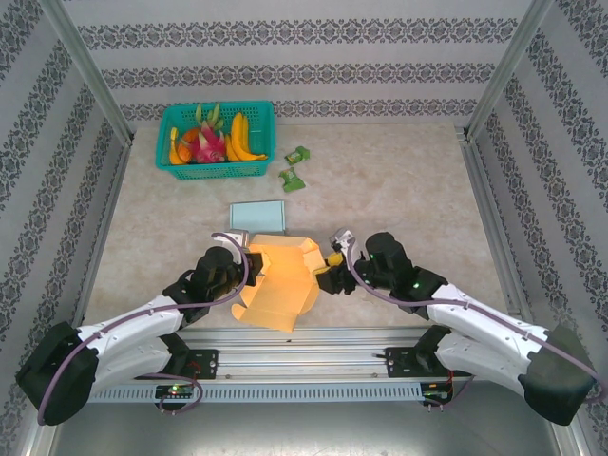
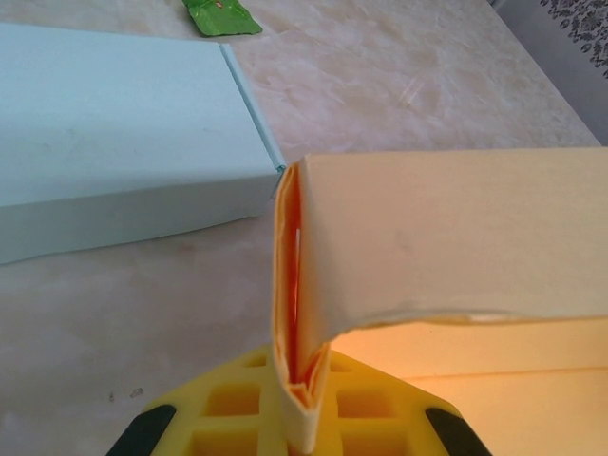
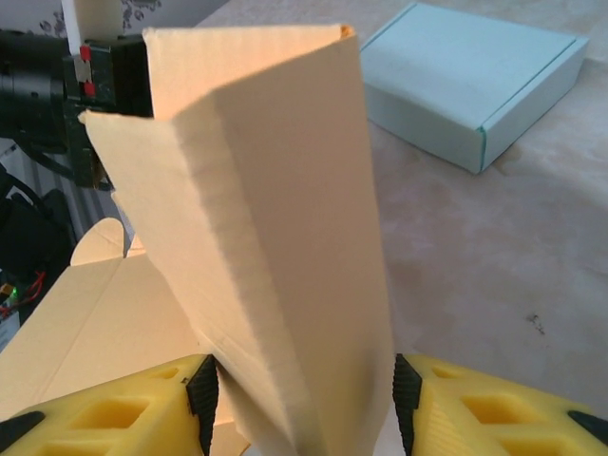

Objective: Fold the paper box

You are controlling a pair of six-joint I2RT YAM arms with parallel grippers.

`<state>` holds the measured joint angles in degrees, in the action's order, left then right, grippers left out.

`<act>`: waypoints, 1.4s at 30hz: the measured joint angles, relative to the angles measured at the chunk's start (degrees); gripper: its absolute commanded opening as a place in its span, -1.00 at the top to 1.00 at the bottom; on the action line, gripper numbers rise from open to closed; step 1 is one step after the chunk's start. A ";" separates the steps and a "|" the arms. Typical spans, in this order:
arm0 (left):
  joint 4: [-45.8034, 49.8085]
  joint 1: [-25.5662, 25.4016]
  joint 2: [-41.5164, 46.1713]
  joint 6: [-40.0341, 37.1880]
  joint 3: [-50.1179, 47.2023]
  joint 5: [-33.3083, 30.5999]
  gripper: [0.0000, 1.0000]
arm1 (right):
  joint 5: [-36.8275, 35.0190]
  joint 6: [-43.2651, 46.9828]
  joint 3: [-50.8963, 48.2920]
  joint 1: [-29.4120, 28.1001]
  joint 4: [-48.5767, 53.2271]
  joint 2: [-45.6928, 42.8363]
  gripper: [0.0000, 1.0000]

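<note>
Two grippers work on the paper box point(image 1: 283, 290) at the table's point(image 1: 408, 190) near edge. Left gripper point(image 1: 253, 268) pinches the left wall tight. Right gripper point(image 1: 330, 273) sits around the right wall; I cannot tell if it squeezes. It should close gently and hold that wall straight.

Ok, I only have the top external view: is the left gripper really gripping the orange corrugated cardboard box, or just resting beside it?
Observer: Gripping. In the left wrist view the left gripper is shut on a doubled flap of the orange corrugated cardboard box.
Operator: And the right one?
Observer: The right gripper has an upright folded panel between its fingers; whether they press it I cannot tell.
Operator: Anything nearby?
Observer: A corner of the light blue closed carton sits close behind that pinched flap.
</note>
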<state>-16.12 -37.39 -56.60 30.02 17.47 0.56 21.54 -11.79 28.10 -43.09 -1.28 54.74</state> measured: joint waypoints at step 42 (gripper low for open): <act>16.98 -15.08 -11.63 16.33 14.21 -29.40 1.00 | -49.55 1.25 9.55 -12.96 -1.92 19.93 0.66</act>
<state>0.86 -52.47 -68.23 46.35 31.68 -28.84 -28.01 -10.55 37.65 -56.05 -3.20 74.67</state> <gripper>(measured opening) 0.081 0.201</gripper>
